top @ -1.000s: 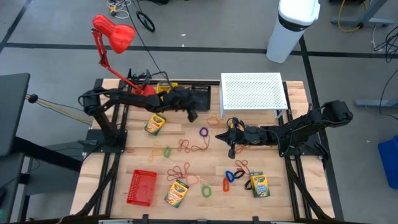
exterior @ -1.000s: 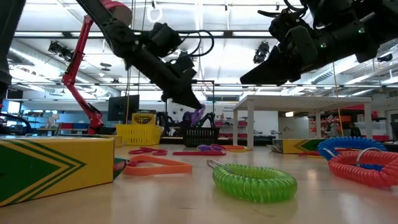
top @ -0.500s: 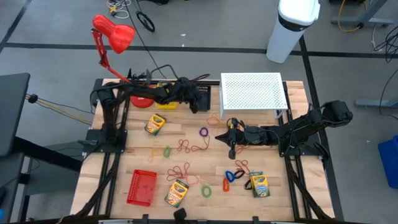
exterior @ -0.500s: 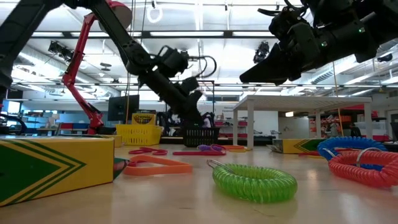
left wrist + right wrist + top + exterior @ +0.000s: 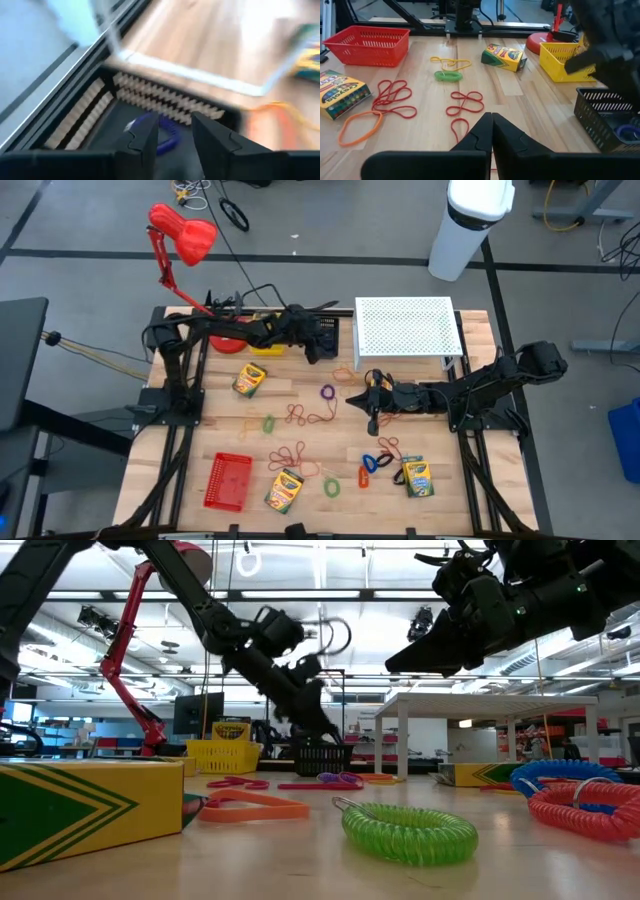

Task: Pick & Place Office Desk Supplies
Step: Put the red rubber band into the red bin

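My left gripper [image 5: 172, 137] hangs right over the black basket [image 5: 90, 107], fingers a little apart, with the blue loop [image 5: 162, 135] lying just below.

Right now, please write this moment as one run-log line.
left gripper: open above black basket | coil: in basket | right gripper: shut, empty, mid-table
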`<state>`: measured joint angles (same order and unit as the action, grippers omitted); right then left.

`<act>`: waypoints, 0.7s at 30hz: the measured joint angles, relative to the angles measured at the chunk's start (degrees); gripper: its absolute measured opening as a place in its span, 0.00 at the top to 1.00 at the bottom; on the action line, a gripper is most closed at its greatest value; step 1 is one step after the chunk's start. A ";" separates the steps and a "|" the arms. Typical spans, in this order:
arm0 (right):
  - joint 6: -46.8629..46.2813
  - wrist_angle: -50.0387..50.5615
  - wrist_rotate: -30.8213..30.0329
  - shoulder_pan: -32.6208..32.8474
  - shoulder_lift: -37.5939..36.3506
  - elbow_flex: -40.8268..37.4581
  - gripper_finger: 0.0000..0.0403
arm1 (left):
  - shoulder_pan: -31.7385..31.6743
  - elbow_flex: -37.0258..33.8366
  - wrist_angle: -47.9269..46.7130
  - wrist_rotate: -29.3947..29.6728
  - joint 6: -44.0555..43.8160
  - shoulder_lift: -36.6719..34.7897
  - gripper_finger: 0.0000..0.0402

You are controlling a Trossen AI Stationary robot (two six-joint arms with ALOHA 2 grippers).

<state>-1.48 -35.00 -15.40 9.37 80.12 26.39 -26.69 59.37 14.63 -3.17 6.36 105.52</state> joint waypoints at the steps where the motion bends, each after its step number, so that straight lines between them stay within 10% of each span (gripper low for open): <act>1: -0.02 0.00 -0.02 0.00 0.00 0.00 0.98 | 0.66 0.00 0.10 -1.14 1.16 -0.76 0.68; 9: -0.19 0.92 0.01 0.02 0.00 0.00 0.99 | 8.41 -5.84 7.11 -3.39 1.00 -5.85 0.80; 21: -5.64 14.43 -0.18 0.02 0.00 2.52 1.00 | 22.22 -30.42 55.00 -4.56 -7.31 -6.21 0.89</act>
<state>-7.12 -20.58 -15.58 9.39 80.12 28.91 -4.46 28.95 69.63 -7.74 -0.95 99.31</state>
